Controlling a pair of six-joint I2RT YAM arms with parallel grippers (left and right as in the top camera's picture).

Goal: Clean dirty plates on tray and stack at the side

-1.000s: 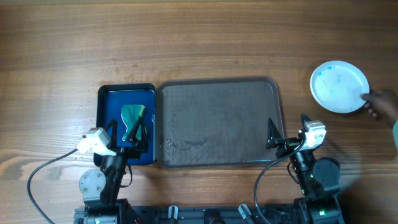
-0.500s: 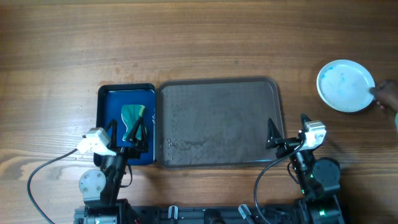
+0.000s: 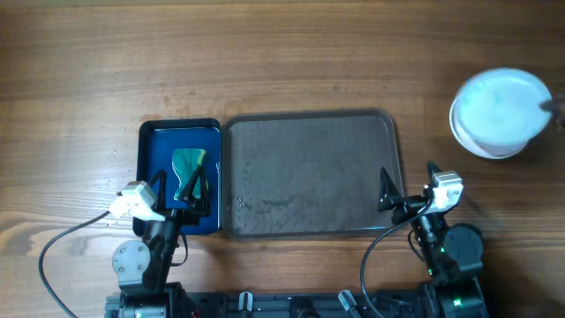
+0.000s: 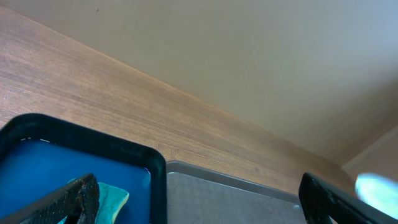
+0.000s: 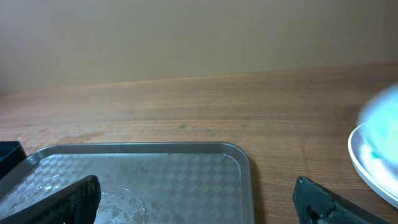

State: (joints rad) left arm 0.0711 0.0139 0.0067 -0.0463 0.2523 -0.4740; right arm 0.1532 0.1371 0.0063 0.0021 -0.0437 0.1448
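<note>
Wooden surface [image 3: 282, 62], wide, grain running left to right.

Tray [image 3: 309, 168]: large, grey-brown, centre of the surface, long side facing the arms. No plate on it. Wet-looking patch at its near-left corner.

Left arm [image 3: 154, 243]: folded low at the near edge, wrist pointing away over the near end of the blue tray [image 3: 159, 146]. Right arm [image 3: 441, 252]: same tucked pose, at the near-right corner of the tray.

Blue tray: smaller, glossy, just beside the tray's left edge, the rims nearly touching.

Plates [image 3: 499, 110]: white, round, at the far right of the surface, well apart from the tray and off it. One sits over another, overlapping it. The upper one is smeared by motion blur, so neither the count nor any marks can be read. The right wrist view catches the rim of the lower plate [image 5: 373, 155] with the blur above it.

Left gripper [image 3: 183, 185]: jaws spread wide, nothing between them, hanging above the blue tray. The wrist view shows one finger over the blue tray and the other over the grey one.

Right gripper [image 3: 408, 181]: jaws equally wide, released, grasping nothing. One finger is over the tray's right rim, the other over bare wood.

Sponge [image 3: 188, 161]: teal, wavy-edged, lying in the blue tray below the left gripper. The fingers do not touch it.
</note>
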